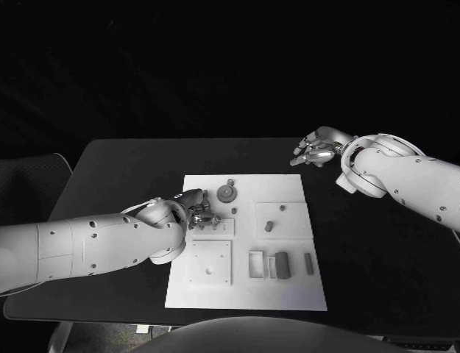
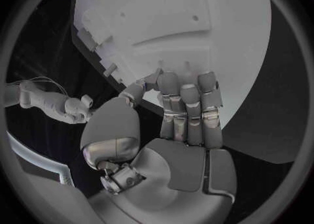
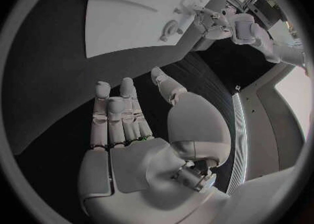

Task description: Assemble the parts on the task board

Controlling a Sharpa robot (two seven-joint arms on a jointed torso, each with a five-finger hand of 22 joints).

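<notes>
Task board (image 1: 294, 287), flat white rectangular plate, round disc part (image 1: 227, 194)

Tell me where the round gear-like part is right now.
In the head view, the round part lies on the task board near its far edge, just beyond the left hand.

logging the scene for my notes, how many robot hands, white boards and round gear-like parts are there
robot hands: 2 (left hand, right hand)
white boards: 1 (task board)
round gear-like parts: 1 (gear)
total: 4
</notes>
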